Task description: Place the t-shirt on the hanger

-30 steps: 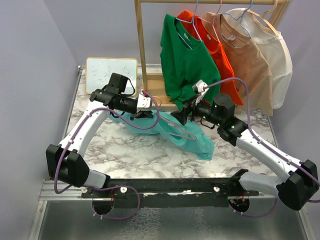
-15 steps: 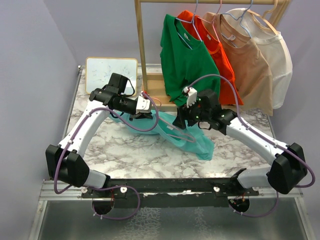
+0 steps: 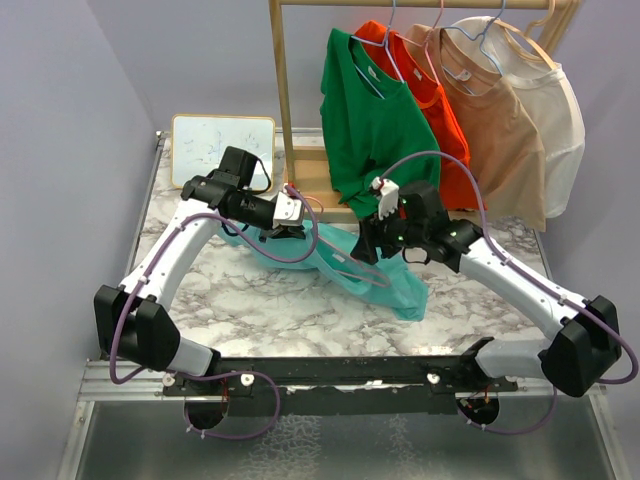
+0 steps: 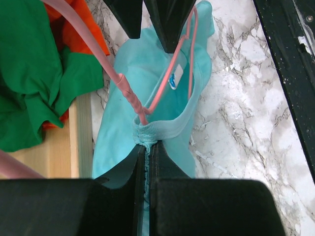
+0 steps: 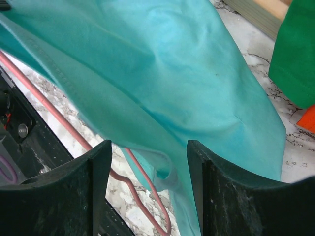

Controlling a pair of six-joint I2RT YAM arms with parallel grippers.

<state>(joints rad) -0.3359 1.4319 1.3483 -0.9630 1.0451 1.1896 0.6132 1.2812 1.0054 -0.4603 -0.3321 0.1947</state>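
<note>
T-shirt (image 4: 129,64) collar clenched in left gripper (image 4: 146,147), hanger (image 4: 129,93) through neck; right gripper (image 5: 147,147) released above, green shirt (image 4: 29,64) beside.

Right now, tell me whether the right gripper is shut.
No: the right gripper is open, fingers wide apart, the t-shirt visible beyond them.

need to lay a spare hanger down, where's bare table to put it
The table is bare in front of the t-shirt, toward the near rail. Crowded: mid-table, where t-shirt and hanger lie, and the back by the rack base.
</note>
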